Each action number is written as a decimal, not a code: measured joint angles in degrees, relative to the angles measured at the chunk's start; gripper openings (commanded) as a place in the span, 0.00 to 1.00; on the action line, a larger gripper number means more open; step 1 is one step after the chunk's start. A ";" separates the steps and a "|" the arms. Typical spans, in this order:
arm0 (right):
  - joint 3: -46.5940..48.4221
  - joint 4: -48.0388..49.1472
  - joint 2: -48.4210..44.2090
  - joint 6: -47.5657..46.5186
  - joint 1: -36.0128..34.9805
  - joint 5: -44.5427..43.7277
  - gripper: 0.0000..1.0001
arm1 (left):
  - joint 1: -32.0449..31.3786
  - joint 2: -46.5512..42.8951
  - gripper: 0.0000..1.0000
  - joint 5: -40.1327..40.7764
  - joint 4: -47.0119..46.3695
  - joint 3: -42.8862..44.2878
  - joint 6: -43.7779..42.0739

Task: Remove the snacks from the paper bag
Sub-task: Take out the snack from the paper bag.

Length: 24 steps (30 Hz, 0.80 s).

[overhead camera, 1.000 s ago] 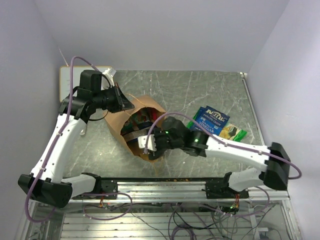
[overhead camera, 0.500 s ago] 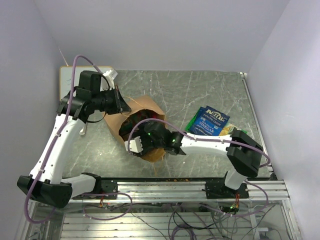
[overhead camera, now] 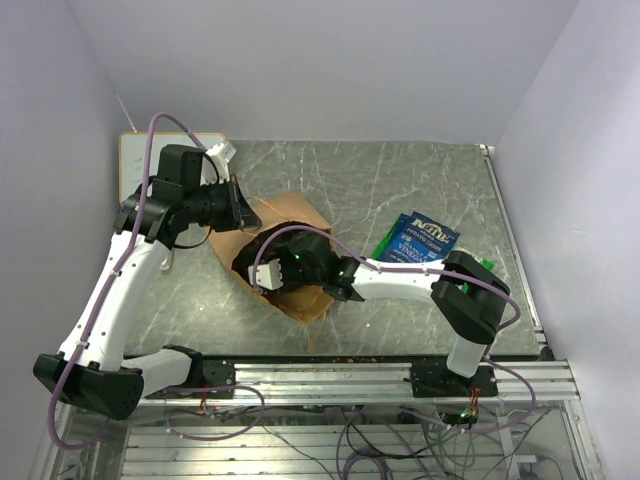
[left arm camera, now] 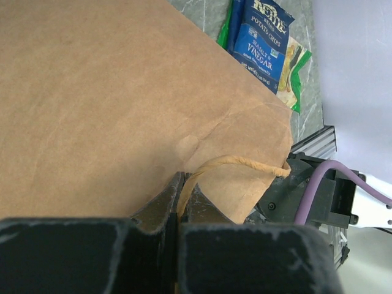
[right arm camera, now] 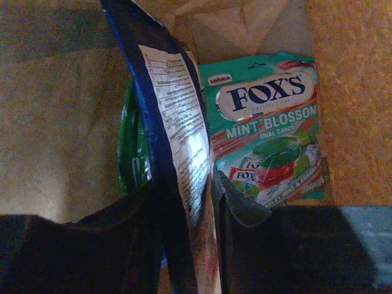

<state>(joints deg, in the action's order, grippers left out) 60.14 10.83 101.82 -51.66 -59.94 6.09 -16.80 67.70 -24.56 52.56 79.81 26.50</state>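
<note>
Blue packet [right arm camera: 174, 141], lengthwise away (edge-on), gripped by right claw [right arm camera: 184, 190]; left claw [left arm camera: 182, 184] pinches handle [left arm camera: 239, 162].

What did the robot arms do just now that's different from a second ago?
The right gripper slid left, deeper into the paper bag, and its fingers closed in on a blue-edged packet, seemingly pinching it. The left gripper stayed shut on the bag's handle, and the blue chips packet on the table did not move.
</note>
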 measured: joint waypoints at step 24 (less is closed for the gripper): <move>-0.13 -6.58 -10.71 -1.18 0.72 2.27 0.00 | -0.02 0.04 0.07 -0.04 -4.48 -1.75 3.50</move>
<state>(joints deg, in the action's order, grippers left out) 60.01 4.25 91.11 -52.84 -59.22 8.36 -16.82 67.75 -24.60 48.07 78.06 30.00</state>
